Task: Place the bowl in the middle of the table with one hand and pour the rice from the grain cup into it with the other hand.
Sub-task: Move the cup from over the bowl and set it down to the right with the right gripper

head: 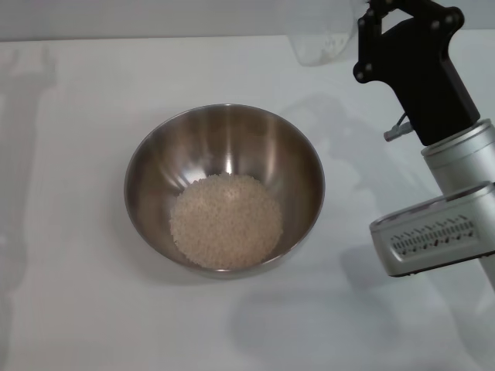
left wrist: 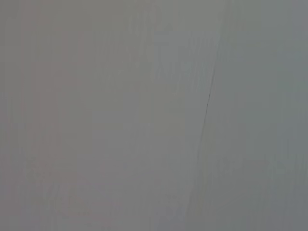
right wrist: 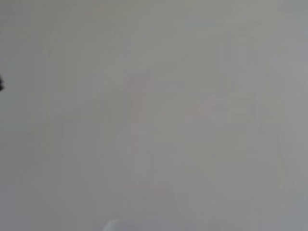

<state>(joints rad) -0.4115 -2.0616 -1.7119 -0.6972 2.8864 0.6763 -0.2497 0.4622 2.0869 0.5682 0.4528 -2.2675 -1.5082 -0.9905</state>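
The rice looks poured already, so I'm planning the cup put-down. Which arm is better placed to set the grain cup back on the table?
Probably right: the right gripper is by the grain cup, beyond the bowl holding the rice. No left arm in view.

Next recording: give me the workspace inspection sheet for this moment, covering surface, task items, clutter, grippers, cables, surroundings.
Surface: white table, no spilled grains seen.
Job's things: bowl near the table's middle, upright; rice heaped in its bottom. Grain cup at the far edge, clear, looks empty, partly cut off.
Clutter: nothing seen.
Grippers: right gripper at the far right beside the grain cup; jaws' state unclear. Left gripper out of view.
Cables: short lead on the right wrist.
Surroundings: pale wall strip beyond the table; wrist views show blank surfaces.
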